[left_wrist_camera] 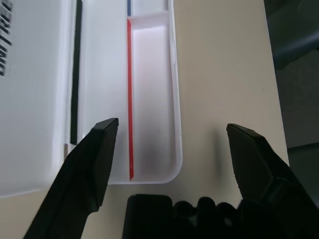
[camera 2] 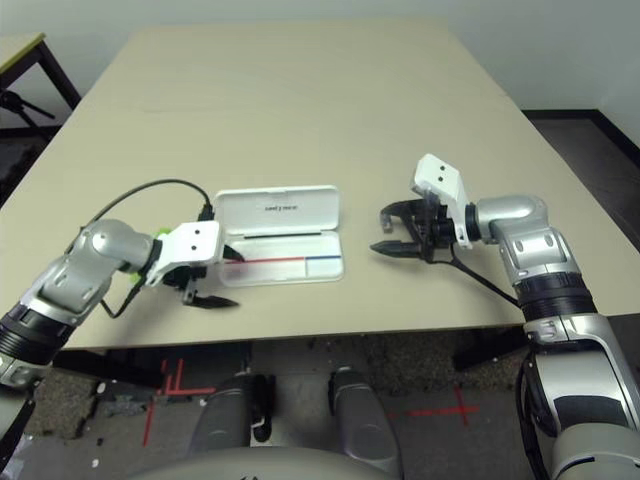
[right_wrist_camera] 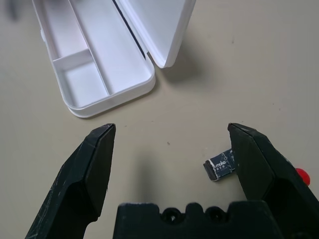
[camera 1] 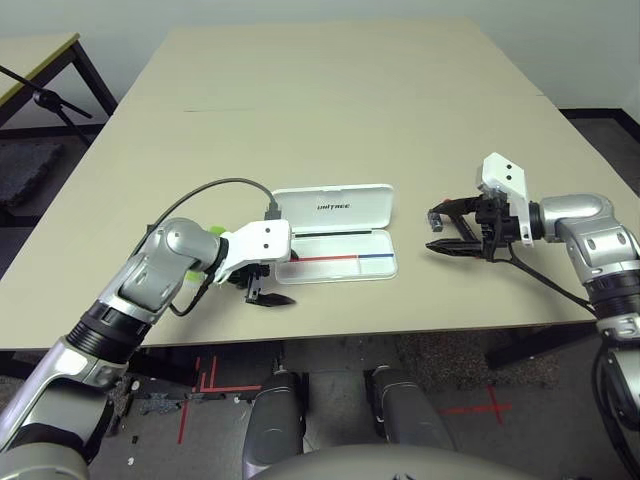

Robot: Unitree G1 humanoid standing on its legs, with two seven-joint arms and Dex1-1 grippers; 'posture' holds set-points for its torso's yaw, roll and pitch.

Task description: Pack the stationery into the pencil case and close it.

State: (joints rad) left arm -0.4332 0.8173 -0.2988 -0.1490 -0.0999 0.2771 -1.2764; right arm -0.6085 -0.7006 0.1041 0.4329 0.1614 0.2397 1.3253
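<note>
The white pencil case (camera 1: 335,257) lies open mid-table, its lid (camera 1: 330,207) folded back and its tray (left_wrist_camera: 152,89) with the red-and-blue stripe bare. My left gripper (camera 1: 268,293) is open at the tray's left end, its fingers (left_wrist_camera: 94,159) straddling the near corner. A lime-green highlighter (camera 1: 191,271) peeks out beside my left forearm. My right gripper (camera 1: 433,231) is open to the right of the case, low over the table. A tiny dark grey block (right_wrist_camera: 222,169) lies just inside one of its fingers (right_wrist_camera: 254,164). A red tip of the marker (right_wrist_camera: 300,175) shows behind that finger.
The beige table (camera 1: 300,100) stretches far behind the case. Its front edge (camera 1: 330,335) runs close below my left gripper. A black cable (camera 1: 225,183) loops over my left wrist. A second table and a black stand (camera 1: 45,95) are off to the far left.
</note>
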